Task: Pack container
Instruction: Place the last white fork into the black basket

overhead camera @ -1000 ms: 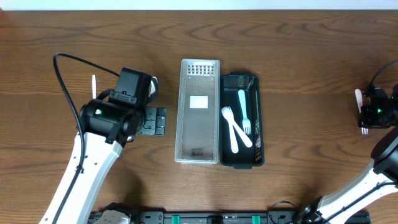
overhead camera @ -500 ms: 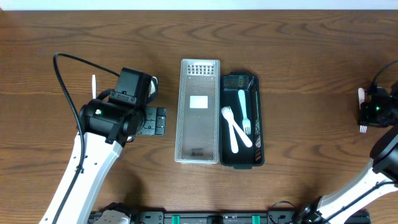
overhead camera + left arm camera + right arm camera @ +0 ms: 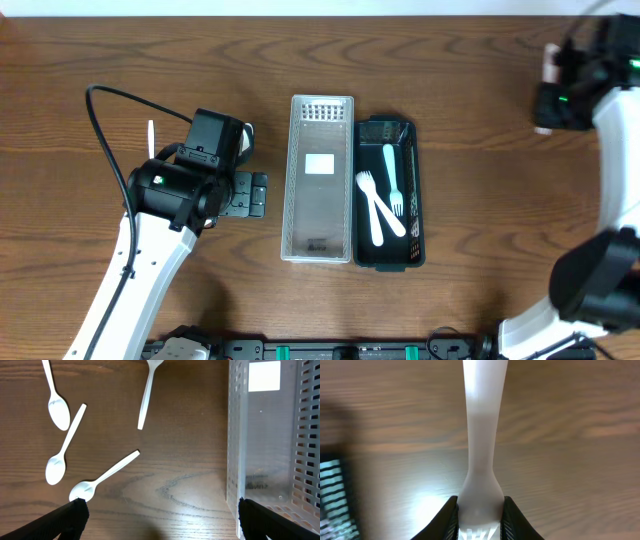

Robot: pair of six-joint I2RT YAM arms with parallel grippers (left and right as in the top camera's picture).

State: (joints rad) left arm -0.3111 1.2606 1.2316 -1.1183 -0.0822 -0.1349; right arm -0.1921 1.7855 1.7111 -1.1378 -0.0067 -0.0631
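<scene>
Right wrist, claw (image 3: 480, 521) pinching white fork (image 3: 482, 435)

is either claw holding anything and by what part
The right claw grips a fork by its head, just above the tines. The left claw is open, holding nothing.

i see the clear perforated tray (image 3: 320, 180) lying lengthwise at the middle of the wooden surface (image 3: 470, 150), with the black container (image 3: 412, 190) touching its right side. three pale utensils (image 3: 392, 180) lie inside the black one, two of them crossed. my left gripper (image 3: 258, 194) sits just left of the tray. my right gripper (image 3: 548, 85) is at the far right corner, well apart, a white utensil (image 3: 549, 64) showing at its fingers.
</scene>
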